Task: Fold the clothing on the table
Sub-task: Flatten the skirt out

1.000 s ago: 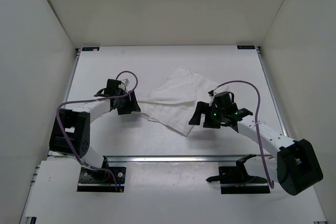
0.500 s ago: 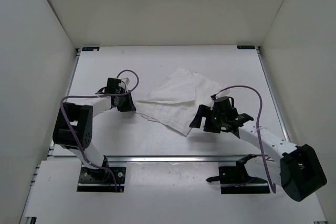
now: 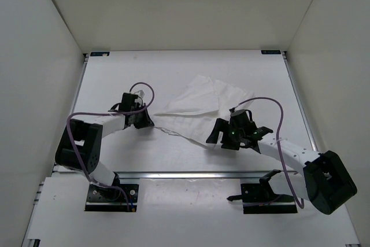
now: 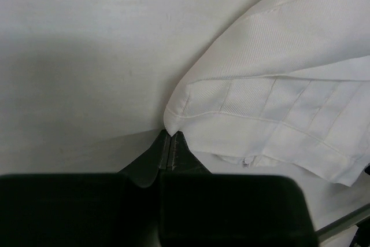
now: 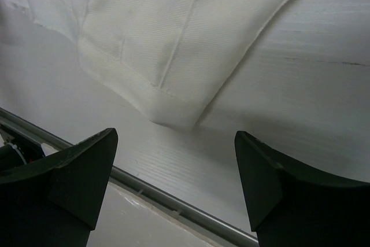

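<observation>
The white clothing [image 3: 193, 108] lies rumpled and partly folded over in the middle of the table [image 3: 115, 79]. My left gripper [image 3: 144, 121] is at its left corner. In the left wrist view the jaws are shut, and the clothing's corner [image 4: 173, 117] is pinched at the very tips of the left gripper [image 4: 169, 135]. My right gripper [image 3: 222, 137] is low at the clothing's near right corner. In the right wrist view the right gripper [image 5: 175, 133] is open, with that hemmed corner [image 5: 167, 111] lying just beyond the fingertips [image 5: 107, 140] and nothing between them.
A metal rail [image 3: 191, 173] runs along the table's near edge, also close under the right gripper as the rail [image 5: 173, 201]. White walls close in the left, back and right sides. Purple cables [image 3: 272, 105] loop off both wrists.
The left gripper has closed from open onto the clothing's left corner. The right gripper has moved left and nearer, down to the clothing's near corner, and stays open.
</observation>
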